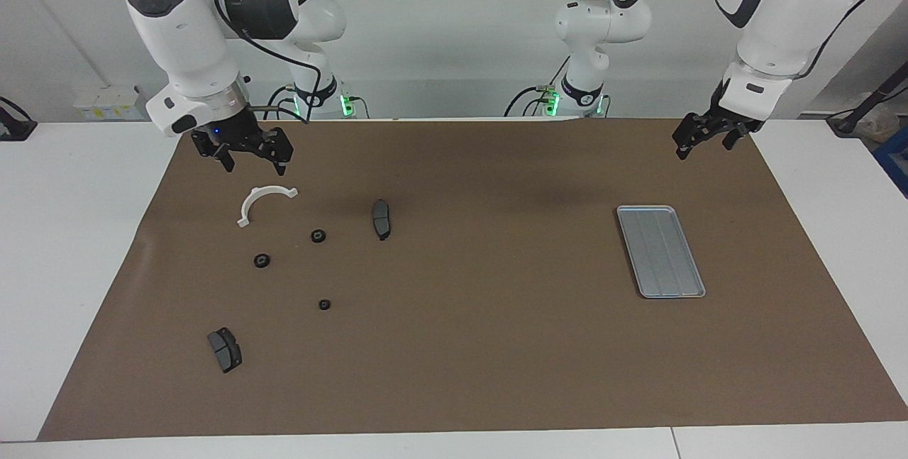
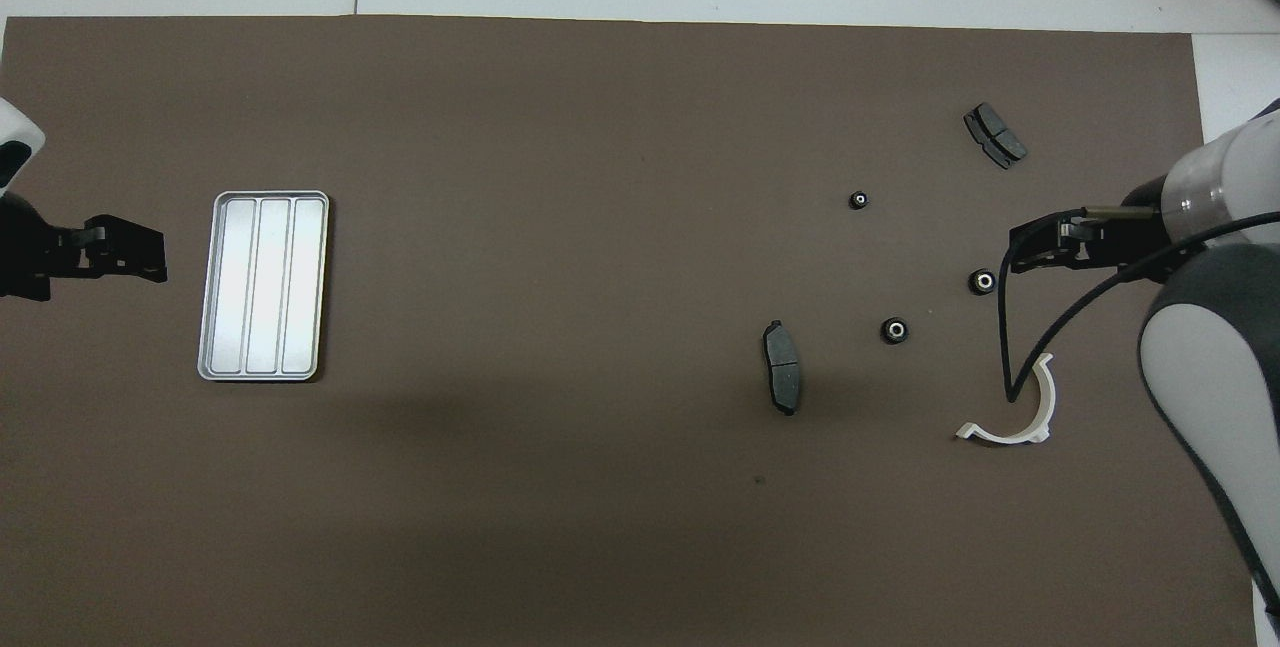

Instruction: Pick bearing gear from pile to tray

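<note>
The pile lies loose on the brown mat at the right arm's end. It holds three small black bearing gears point(image 1: 318, 235) point(image 1: 262, 260) point(image 1: 324, 304), a white curved bracket point(image 1: 250, 203) and two dark grey brake pads point(image 1: 381, 218) point(image 1: 224, 349). From overhead the gears point(image 2: 894, 330) point(image 2: 982, 281) point(image 2: 858, 199) show pale centres. My right gripper point(image 1: 252, 157) point(image 2: 1040, 247) hangs open and empty over the mat at the pile's edge, close to the bracket point(image 2: 1003, 437). The silver grooved tray point(image 1: 660, 252) point(image 2: 263, 285) has nothing in it. My left gripper point(image 1: 699, 140) point(image 2: 130, 252) waits open over the mat beside the tray.
The brown mat point(image 1: 454, 374) covers most of the white table point(image 1: 71, 267). A wide bare stretch of mat separates the pile from the tray. A black cable point(image 2: 1010, 347) droops from the right arm over the bracket.
</note>
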Robot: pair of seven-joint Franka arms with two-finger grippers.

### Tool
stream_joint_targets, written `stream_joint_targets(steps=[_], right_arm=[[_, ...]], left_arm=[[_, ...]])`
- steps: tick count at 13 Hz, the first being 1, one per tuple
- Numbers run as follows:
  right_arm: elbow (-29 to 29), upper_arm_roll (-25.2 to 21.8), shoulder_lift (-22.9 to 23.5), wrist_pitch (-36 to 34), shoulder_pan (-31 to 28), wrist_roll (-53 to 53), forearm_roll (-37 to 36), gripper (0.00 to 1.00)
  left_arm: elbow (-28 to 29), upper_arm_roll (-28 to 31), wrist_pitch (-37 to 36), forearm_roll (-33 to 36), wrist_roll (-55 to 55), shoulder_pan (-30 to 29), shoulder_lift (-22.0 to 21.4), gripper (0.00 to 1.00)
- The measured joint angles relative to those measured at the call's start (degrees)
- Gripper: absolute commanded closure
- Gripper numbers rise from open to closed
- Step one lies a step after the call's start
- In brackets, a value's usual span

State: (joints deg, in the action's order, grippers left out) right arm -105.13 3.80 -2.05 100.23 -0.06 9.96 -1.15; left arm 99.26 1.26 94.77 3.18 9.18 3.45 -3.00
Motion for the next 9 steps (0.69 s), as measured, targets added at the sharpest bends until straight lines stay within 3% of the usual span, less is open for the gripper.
stream_joint_targets(steps=[6, 9], right_arm=[[-10.78, 0.17, -0.46, 10.46, 1.52, 0.00, 0.04, 0.00], [-18.61, 0.20, -0.13, 19.57, 3.13, 0.00, 0.05, 0.00]], left_arm=[[0.00, 0.00, 0.00, 0.00, 0.00, 0.00, 0.00, 0.00], [0.00, 0.00, 0.00, 0.00, 0.00, 0.00, 0.00, 0.00]])
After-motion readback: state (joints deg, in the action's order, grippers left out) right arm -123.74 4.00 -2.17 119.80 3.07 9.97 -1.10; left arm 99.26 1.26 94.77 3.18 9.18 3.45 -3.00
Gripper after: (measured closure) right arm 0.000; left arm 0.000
